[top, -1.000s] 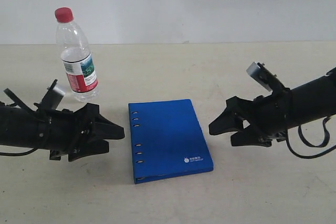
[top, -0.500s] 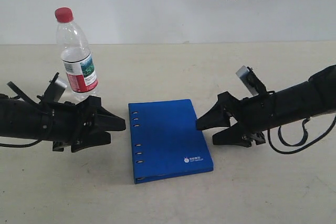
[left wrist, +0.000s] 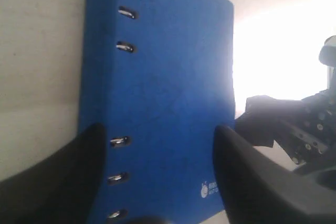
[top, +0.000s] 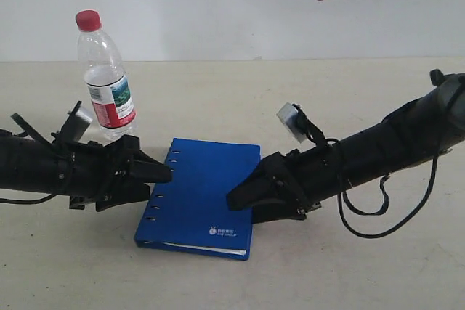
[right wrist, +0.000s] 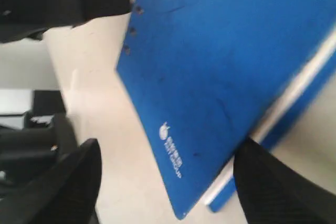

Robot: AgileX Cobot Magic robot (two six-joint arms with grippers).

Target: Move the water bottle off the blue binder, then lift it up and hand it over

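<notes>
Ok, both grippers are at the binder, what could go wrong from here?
The blue binder lies askew between the open left gripper and right gripper; a push from either side could slide it instead of getting under it. The water bottle stands upright close beside the left arm; a swing there might topple it.

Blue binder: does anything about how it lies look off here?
Yes. The blue binder lies skewed, its edges slanting against the far edge of the table, with the left gripper at its spine side and the right gripper at its page side. The water bottle stands upright off it; nothing spilled.
</notes>
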